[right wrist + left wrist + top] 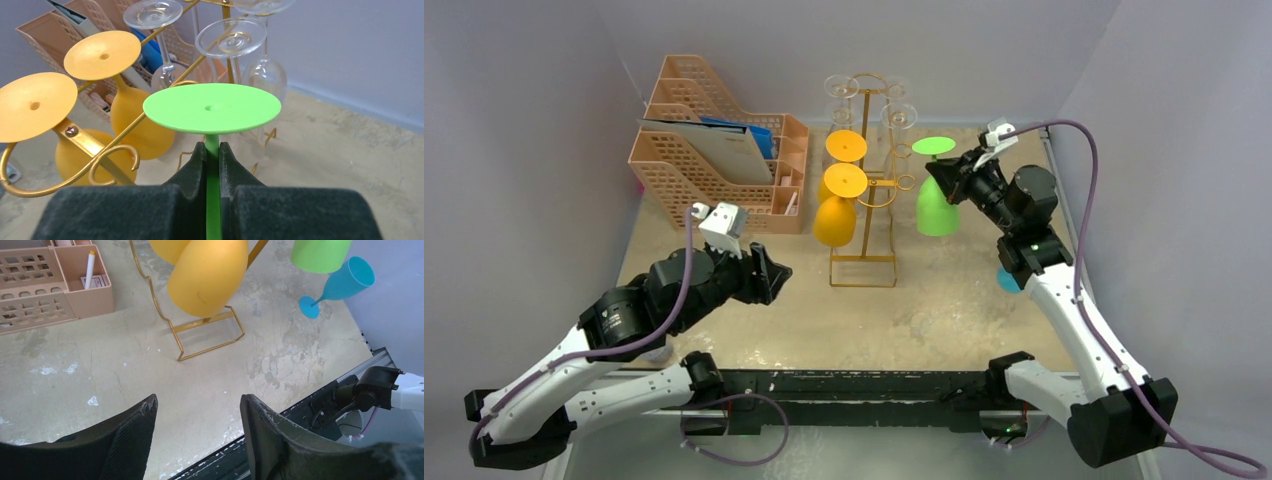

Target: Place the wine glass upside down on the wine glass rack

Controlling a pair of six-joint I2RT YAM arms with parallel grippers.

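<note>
A green wine glass point(937, 208) hangs upside down, foot on top, just right of the gold wire wine glass rack point(864, 259). My right gripper point(948, 178) is shut on its stem; in the right wrist view the fingertips point(212, 146) pinch the stem under the round green foot point(212, 107), with an empty gold hook point(118, 150) to the left. The rack carries two yellow glasses point(835, 220) and four clear ones point(842, 87), all upside down. My left gripper point(776, 278) hovers open over the table left of the rack base point(200, 326), holding nothing point(199, 405).
A peach lattice file organizer point(714, 150) with papers stands at the back left. A blue wine glass point(345, 282) stands upright near the right arm point(1007, 281). Grey walls close in the table on three sides.
</note>
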